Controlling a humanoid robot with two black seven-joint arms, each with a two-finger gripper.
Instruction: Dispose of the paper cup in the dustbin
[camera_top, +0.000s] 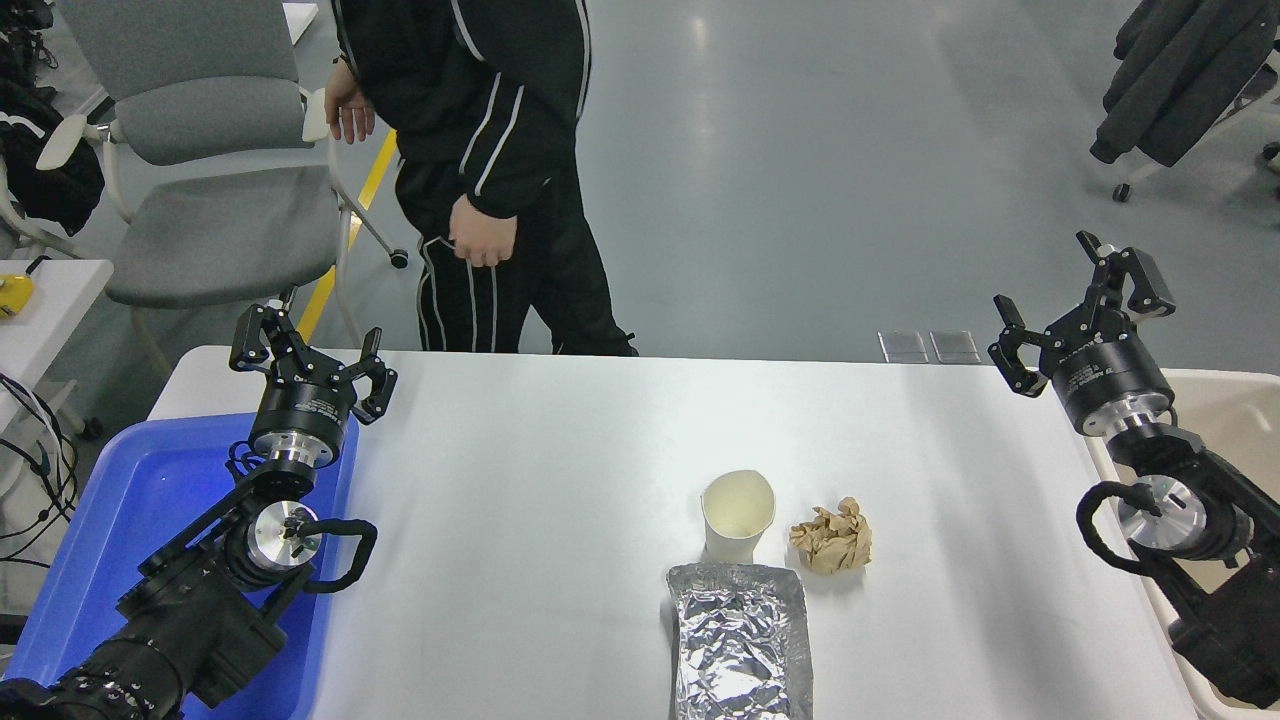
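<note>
The paper cup (737, 516) stands upright near the middle of the white table (550, 480), white with a cream inside and a slightly squashed rim. The beige dustbin (1232, 412) sits at the table's right edge, mostly hidden behind my right arm. My right gripper (1080, 300) is open and empty, raised above the table's far right corner, well right of the cup. My left gripper (305, 350) is open and empty, parked at the left over the blue tray.
A crumpled tan paper ball (832, 538) lies just right of the cup. A silver foil pouch (740, 640) lies directly in front of it. A blue plastic tray (120, 520) is at the left. A person (480, 170) stands at the far side beside a grey chair (200, 150).
</note>
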